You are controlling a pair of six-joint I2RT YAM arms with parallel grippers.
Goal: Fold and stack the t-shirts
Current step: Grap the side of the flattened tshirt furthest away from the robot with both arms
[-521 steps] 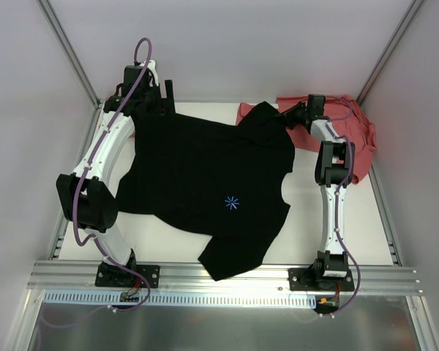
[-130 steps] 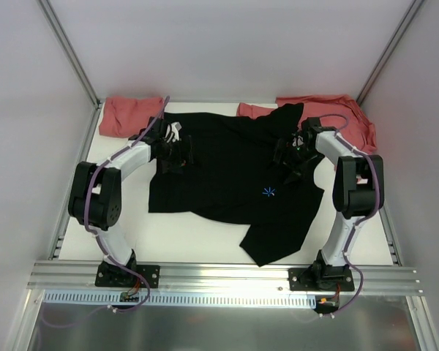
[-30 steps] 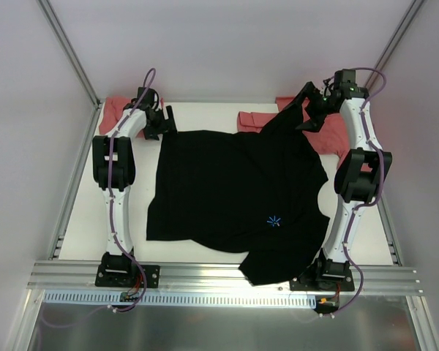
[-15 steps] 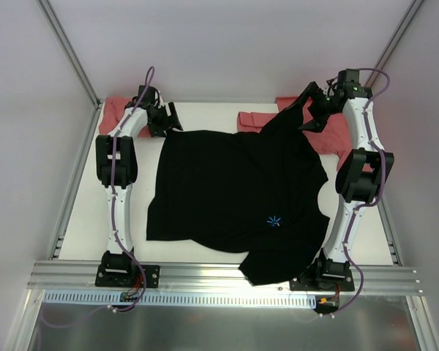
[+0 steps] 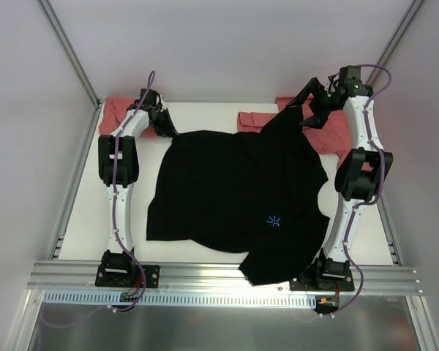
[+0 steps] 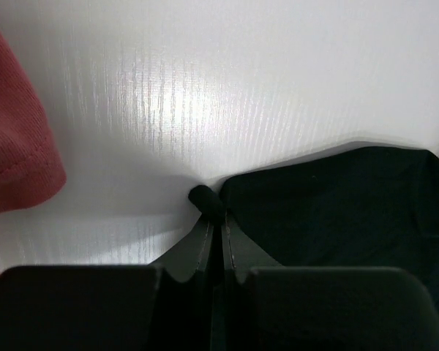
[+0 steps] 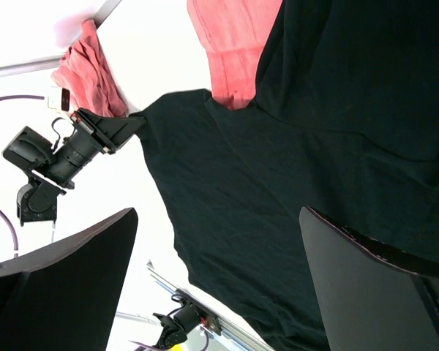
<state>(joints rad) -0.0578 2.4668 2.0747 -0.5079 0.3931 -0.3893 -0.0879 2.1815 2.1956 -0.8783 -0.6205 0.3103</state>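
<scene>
A large black t-shirt [image 5: 234,190] with a small light-blue starburst [image 5: 275,220] lies spread over the table's middle. At its far left corner my left gripper [image 5: 166,128] is shut on a pinch of black cloth [image 6: 203,197], low against the white table. The right gripper [image 5: 312,108] hangs open well above the shirt's far right shoulder, and the shirt [image 7: 293,168] shows far below between its fingers [image 7: 66,281]. Salmon-red t-shirts lie at the back left [image 5: 121,112] and back right [image 5: 333,131], the right one partly under black cloth.
A folded salmon-red piece [image 5: 252,119] lies at the back middle beside the black shirt's far sleeve. One black sleeve [image 5: 274,263] hangs toward the metal rail [image 5: 205,276] at the near edge. White walls stand close on three sides.
The left gripper has gone from open to shut on the black shirt's far left corner. The right arm has risen and moved sideways, and its gripper has gone from shut to open.
</scene>
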